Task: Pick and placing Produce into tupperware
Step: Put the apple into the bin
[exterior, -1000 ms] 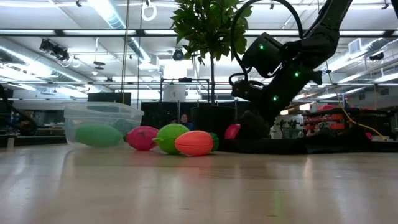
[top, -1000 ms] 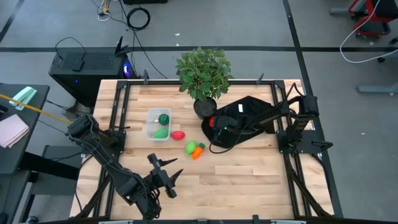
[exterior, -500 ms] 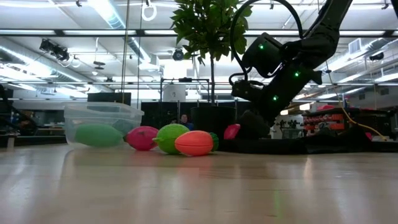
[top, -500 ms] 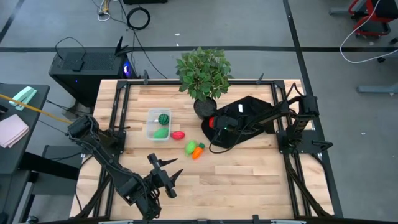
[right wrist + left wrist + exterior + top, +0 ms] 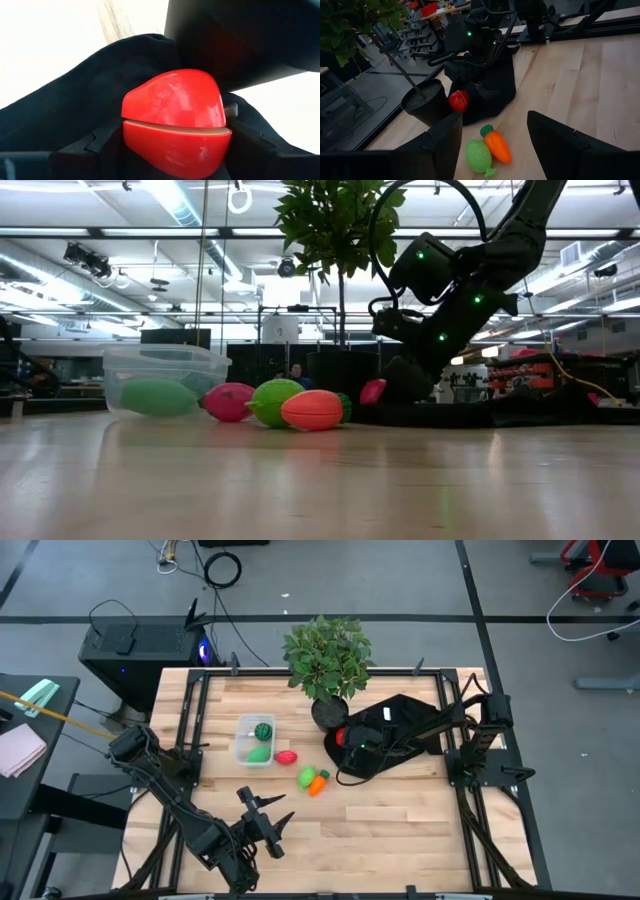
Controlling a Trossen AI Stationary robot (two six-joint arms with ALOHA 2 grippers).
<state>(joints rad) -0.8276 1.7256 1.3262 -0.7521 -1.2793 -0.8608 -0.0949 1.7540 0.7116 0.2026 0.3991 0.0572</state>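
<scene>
The tupperware [image 5: 255, 740] is a clear tub with a dark green striped ball [image 5: 262, 728] and a light green oblong piece [image 5: 260, 753] lying inside. A pink-red piece [image 5: 287, 757] rests on the wood beside it. A light green piece [image 5: 306, 777] and an orange-and-green carrot [image 5: 318, 783] lie nearer the table's middle. My right gripper [image 5: 342, 737] is over the black cloth's left edge, shut on a red round piece [image 5: 172, 120]. My left gripper [image 5: 265, 815] hovers open near the table's near edge, and its wrist view shows the carrot [image 5: 495, 145] between its fingers, farther off. My right gripper pinches the red round piece [image 5: 172, 120] between its two fingers [image 5: 87, 150], one on each side of it. The fingers come from the table's right, slanting down. In the low view the red piece [image 5: 373, 391] sits just above the black cloth, beside the plant pot.
A leafy potted plant [image 5: 328, 660] stands at the far middle, its dark pot [image 5: 328, 712] close to the right gripper. The black cloth [image 5: 395, 730] lies crumpled right of centre. Bare wood [image 5: 400, 820] spreads across the near right part. Metal frame rails line the table's sides.
</scene>
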